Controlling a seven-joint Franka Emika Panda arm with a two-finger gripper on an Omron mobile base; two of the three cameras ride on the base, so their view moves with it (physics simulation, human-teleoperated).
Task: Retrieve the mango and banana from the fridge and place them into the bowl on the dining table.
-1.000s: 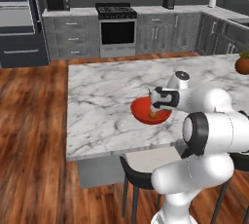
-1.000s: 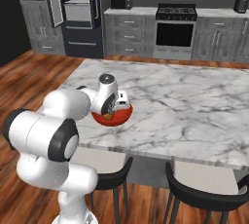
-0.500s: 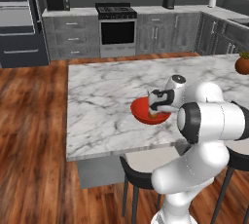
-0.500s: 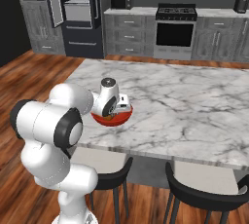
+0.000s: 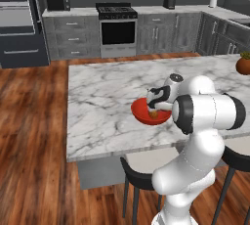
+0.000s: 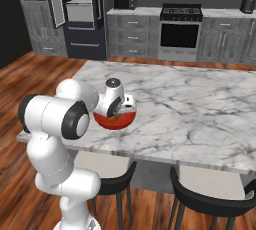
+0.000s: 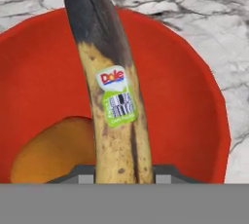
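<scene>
- gripper is gripping the banana, jaws clamped on it
- banana is hanging over the red bowl on the table
- mango is sitting inside the bowl

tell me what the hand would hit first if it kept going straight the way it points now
Most likely the inside of the red bowl. The hand is shut on the banana, which points ahead into the bowl, beside the mango. The banana's dark tip would probably touch first, though depth is unclear.
</scene>
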